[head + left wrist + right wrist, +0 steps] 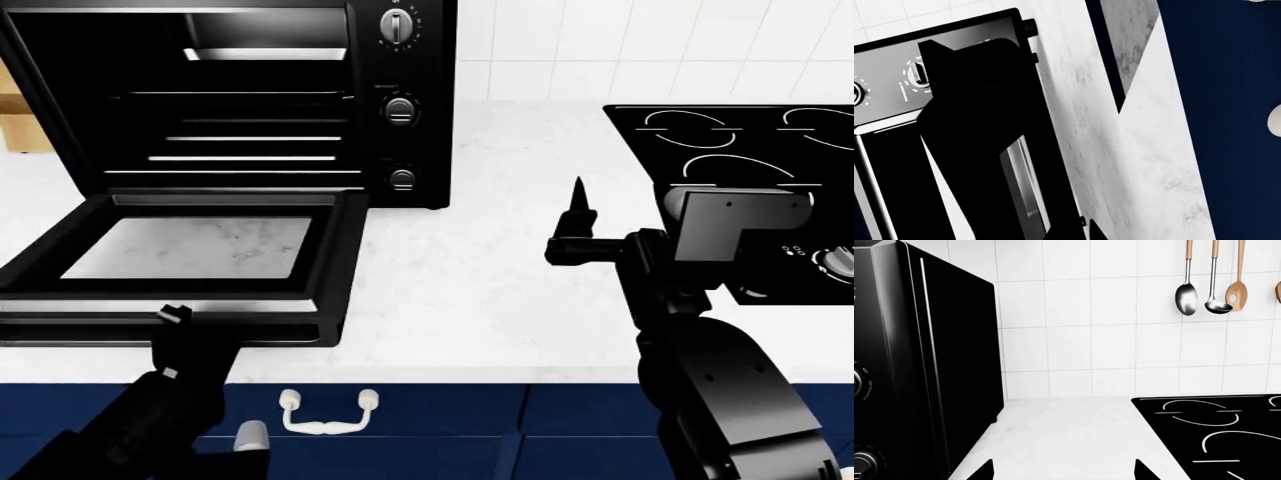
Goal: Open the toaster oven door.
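Toaster oven: glossy black box, wire racks exposed; glass-paned door lies flat open (hinged below); left gripper jaws indeterminate; right gripper jaws spread.

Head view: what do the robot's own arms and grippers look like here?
Both arms are glossy black with rounded, bulky links. The right arm carries a grey angular bracket plate near the wrist, and the right gripper ends in thin, pointed black fingers. The left arm shows small white or light-grey fittings, as does the left gripper. No cables or markings are visible.
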